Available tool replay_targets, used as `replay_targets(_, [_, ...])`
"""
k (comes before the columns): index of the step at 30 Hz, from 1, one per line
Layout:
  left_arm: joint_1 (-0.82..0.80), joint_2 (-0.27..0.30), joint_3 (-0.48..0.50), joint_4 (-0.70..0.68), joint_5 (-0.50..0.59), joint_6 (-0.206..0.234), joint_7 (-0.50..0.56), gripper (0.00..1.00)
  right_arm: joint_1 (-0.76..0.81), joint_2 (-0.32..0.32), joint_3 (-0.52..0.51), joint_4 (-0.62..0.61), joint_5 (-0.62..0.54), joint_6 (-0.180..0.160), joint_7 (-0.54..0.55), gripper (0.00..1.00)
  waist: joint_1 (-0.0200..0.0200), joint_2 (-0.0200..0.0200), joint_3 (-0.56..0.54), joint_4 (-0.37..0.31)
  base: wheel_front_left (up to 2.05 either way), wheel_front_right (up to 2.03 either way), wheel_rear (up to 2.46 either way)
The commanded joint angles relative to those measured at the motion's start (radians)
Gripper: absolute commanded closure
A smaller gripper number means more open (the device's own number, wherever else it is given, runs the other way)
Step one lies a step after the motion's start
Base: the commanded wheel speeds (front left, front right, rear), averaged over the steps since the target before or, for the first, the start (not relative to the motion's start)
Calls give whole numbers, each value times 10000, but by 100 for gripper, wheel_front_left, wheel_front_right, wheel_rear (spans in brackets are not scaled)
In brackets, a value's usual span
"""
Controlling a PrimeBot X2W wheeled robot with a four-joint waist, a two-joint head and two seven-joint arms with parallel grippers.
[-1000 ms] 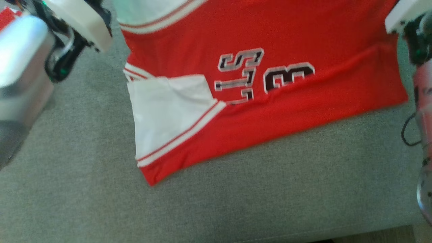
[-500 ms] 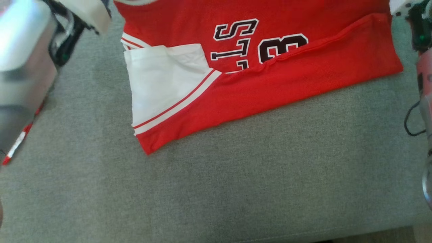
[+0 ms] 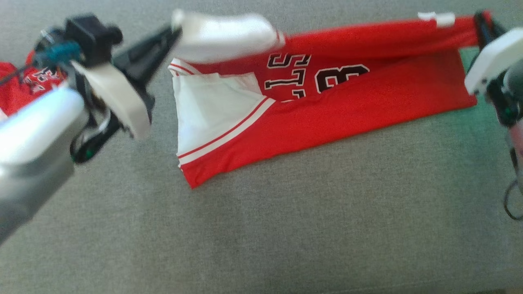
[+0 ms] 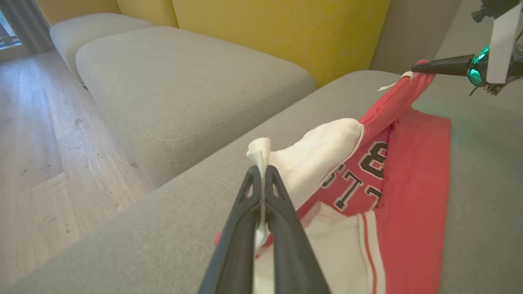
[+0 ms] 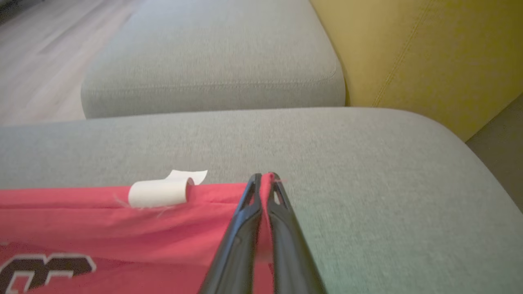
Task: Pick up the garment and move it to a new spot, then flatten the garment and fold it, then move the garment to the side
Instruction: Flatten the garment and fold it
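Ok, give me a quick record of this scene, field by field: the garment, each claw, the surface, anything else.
garment: red jersey, white panels, black lettering; near part lies flat, far edge held up
left claw: shut on the jersey's white corner
right claw: shut on its red edge
surface: grey sofa cushion
label: white tag, curled, near the right claw
other: second red garment at the robot's far left

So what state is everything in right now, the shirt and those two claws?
Red and white jersey with black lettering: far edge lifted, stretched between both grippers; rest lying on grey fabric cushion.
Left gripper: shut on jersey's white part.
Right gripper: shut on jersey's red corner.
White label: curled.
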Motion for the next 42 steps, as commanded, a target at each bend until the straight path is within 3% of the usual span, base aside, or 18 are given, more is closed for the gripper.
replay_targets(1, [-195,523,412,-324,-68,18,172,100,201,-289,238,-387,221,-7,173,100,2,0,-149,51,0,0,0])
replay_targets(11, [1153,1398,382,-2554,-512,18,2668,100,1433,-1506,1827,-1533,1993,-7,1973,100,2,0,-543,45,0,0,0])
replay_targets(23, [2103,1373,380,-2899,-214,18,3387,100,1793,-2258,2729,-2170,2661,-7,2990,100,2,0,-434,-133,0,0,0])
replay_targets(24, [2154,1348,380,-2838,-210,18,3437,100,1778,-2288,2741,-2183,2605,-7,2878,63,2,0,-431,-137,0,0,0])
replay_targets(25, [2154,1348,380,-2838,-210,18,3437,100,1778,-2288,2741,-2183,2605,-7,2878,63,2,0,-431,-137,0,0,0])
replay_targets(26, [2183,1317,380,-2755,-145,18,3441,58,1792,-2267,2743,-2183,2622,-7,2810,0,2,0,-437,-137,0,0,0])
replay_targets(27, [2189,1282,380,-2640,-30,18,3353,0,1819,-2214,2734,-2186,2705,-7,2778,0,2,0,-448,-139,0,0,0])
replay_targets(34, [2282,858,765,-1467,35,114,1893,0,1809,-2075,2287,-2140,2977,-7,1957,0,2,0,-696,-146,0,0,0])
replay_targets(42, [2944,26,2899,-598,-802,1580,-1481,0,2104,-1473,1051,-2867,3111,-7,-644,0,2,0,-1187,-156,0,0,0])
